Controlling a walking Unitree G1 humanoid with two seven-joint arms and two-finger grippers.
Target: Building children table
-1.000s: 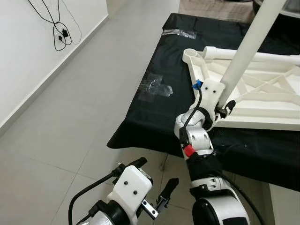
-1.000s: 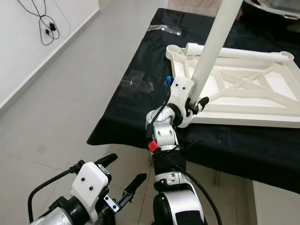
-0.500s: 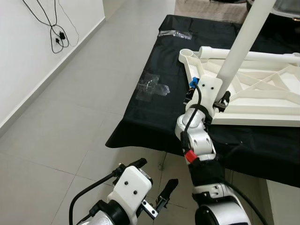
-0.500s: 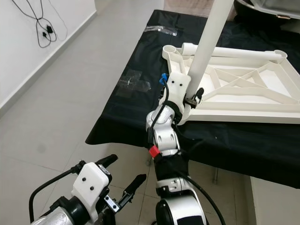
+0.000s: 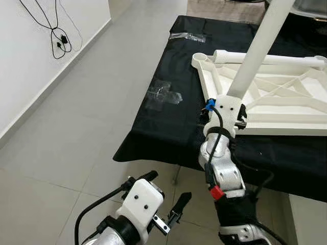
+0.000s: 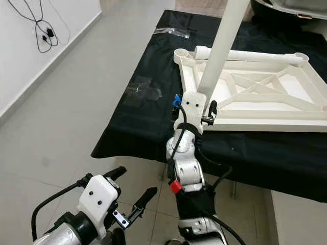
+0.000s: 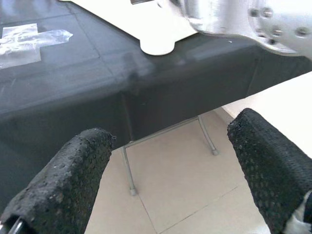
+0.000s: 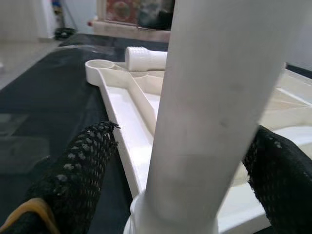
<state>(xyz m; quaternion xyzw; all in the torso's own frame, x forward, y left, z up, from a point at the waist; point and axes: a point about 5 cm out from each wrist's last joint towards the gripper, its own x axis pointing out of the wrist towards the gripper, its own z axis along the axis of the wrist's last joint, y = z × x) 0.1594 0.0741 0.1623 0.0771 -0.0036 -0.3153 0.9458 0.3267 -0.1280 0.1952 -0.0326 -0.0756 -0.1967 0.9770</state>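
- Right gripper (image 5: 238, 116) has its jaws open around the white leg (image 5: 255, 51), which stands tilted at the near corner of the upturned tabletop (image 5: 286, 107).
- Risk, as I judge it: the tilted leg could jam in its socket.
- Left gripper (image 5: 166, 204) is held off the near edge of the table, jaws apart.
- No writing is readable.

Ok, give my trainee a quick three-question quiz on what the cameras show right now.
1. True or false: the right gripper has its fingers on either side of the white table leg.
2. Where is the left gripper? A) on the tabletop B) beside the table, above the floor tiles C) on the tape
3. Fill in: the upturned white tabletop lies on a ____ cloth.

Key: 1 true; 2 B; 3 black.
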